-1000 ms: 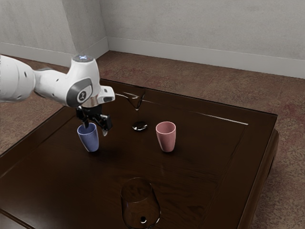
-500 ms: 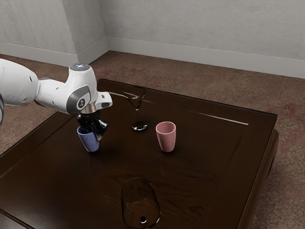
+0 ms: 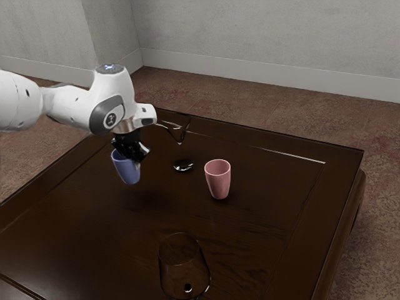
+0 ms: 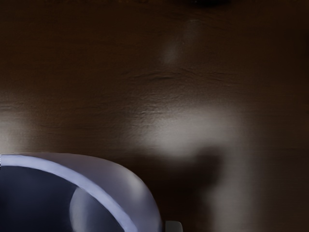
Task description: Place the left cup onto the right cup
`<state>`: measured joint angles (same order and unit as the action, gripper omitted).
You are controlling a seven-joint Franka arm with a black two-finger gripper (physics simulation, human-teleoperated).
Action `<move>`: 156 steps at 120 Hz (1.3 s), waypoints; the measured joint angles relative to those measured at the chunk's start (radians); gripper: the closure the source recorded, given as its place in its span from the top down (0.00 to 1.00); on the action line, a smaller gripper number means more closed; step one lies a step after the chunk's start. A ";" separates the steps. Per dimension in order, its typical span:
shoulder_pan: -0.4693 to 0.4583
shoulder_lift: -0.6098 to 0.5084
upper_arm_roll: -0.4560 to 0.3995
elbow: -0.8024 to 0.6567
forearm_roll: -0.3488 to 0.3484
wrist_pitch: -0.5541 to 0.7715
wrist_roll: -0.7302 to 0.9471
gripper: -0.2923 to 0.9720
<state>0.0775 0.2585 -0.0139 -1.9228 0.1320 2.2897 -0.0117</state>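
A blue cup (image 3: 127,169) hangs tilted above the dark wooden table (image 3: 262,237), held at its rim by my gripper (image 3: 130,152), which is shut on it. Its shadow lies on the tabletop below. The pink cup (image 3: 217,178) stands upright on the table toward the exterior view's right, well apart from the blue one. In the wrist view the blue cup's rim (image 4: 91,181) curves large just under my hand, with bare wood beyond it.
An empty wine glass (image 3: 183,267) stands near the table's front edge. A second glass (image 3: 179,132) is at the back edge, with a thin clear stem and a small round foot.
My gripper came down and shut on the blue cup's rim, then lifted it off the table and carried it slightly toward the exterior view's right.
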 joint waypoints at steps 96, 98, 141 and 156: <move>-0.080 0.434 -0.390 0.803 0.179 -0.506 -0.166 0.15; -0.080 0.435 -0.390 0.807 0.182 -0.508 -0.167 0.15; -0.094 0.497 -0.390 0.871 0.240 -0.482 -0.177 0.15; -0.096 0.513 -0.387 0.873 0.245 -0.463 -0.179 0.15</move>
<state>-0.0187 0.7720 -0.4013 -1.0500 0.3768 1.8263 -0.1907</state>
